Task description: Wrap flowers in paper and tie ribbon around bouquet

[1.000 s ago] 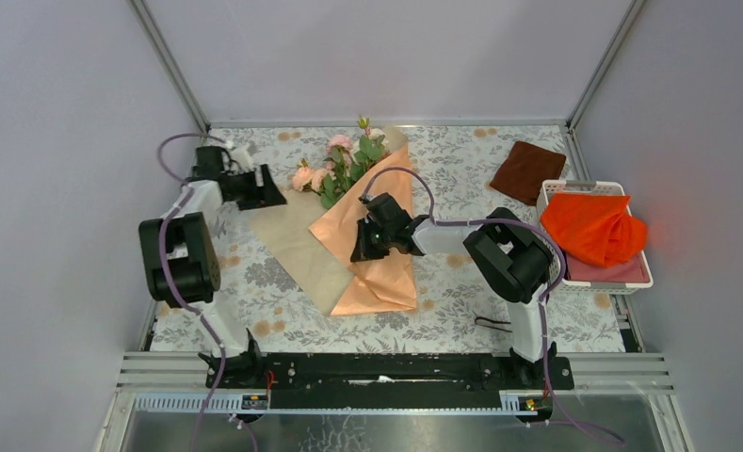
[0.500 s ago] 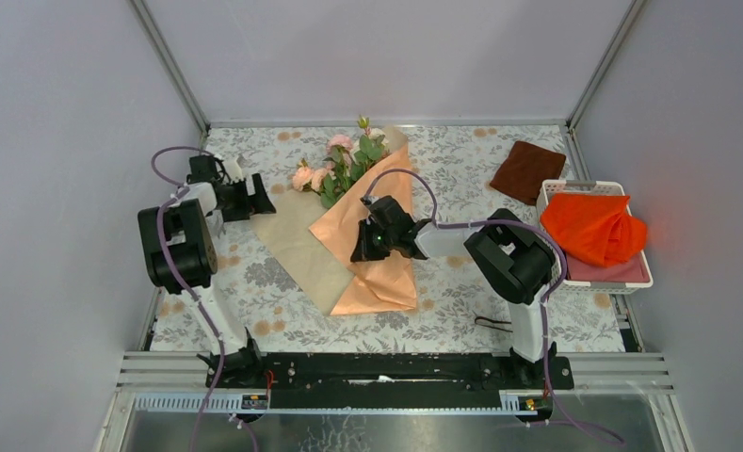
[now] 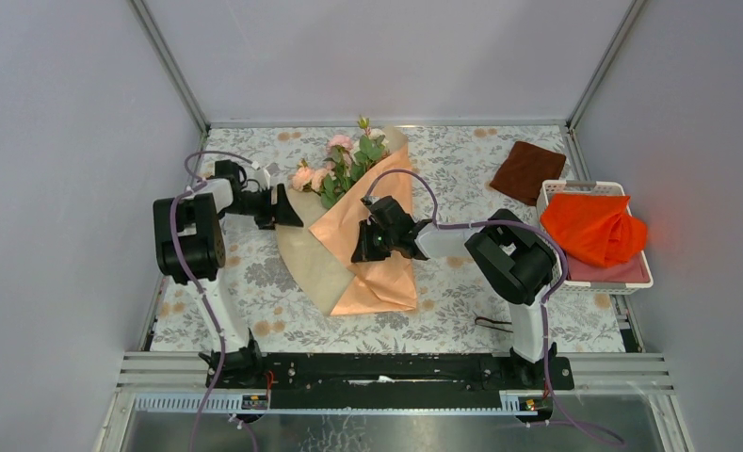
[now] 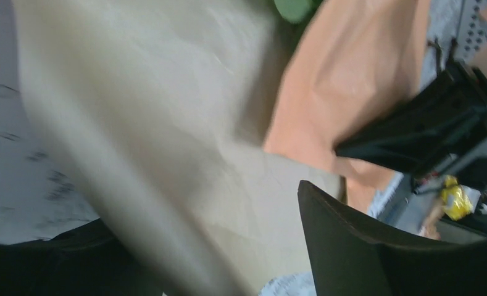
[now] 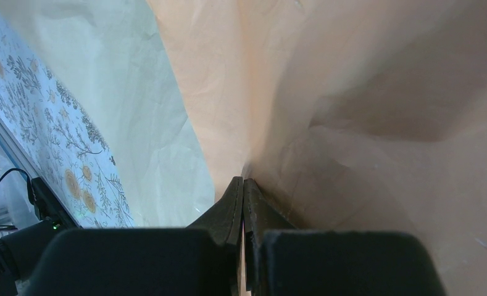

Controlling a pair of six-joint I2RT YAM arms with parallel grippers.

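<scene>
The flowers, pink roses with green leaves, lie at the back of the table on the paper. The paper's peach flap is folded over the stems, and its tan reverse spreads to the left. My right gripper is shut, its tips pinching a puckered ridge at the peach flap's edge. My left gripper is at the tan sheet's left edge. Its jaws stand wide apart with the raised tan paper between them, not clamped. The thin dark ribbon lies by the right arm's base.
A dark brown cloth lies at the back right. Beside it stands a white basket holding a bright orange cloth. Grey walls close in the flower-patterned table on three sides.
My left gripper has swung right from the table's left side to the tan paper's edge, which now stands lifted between its jaws. The right gripper has stayed put.
</scene>
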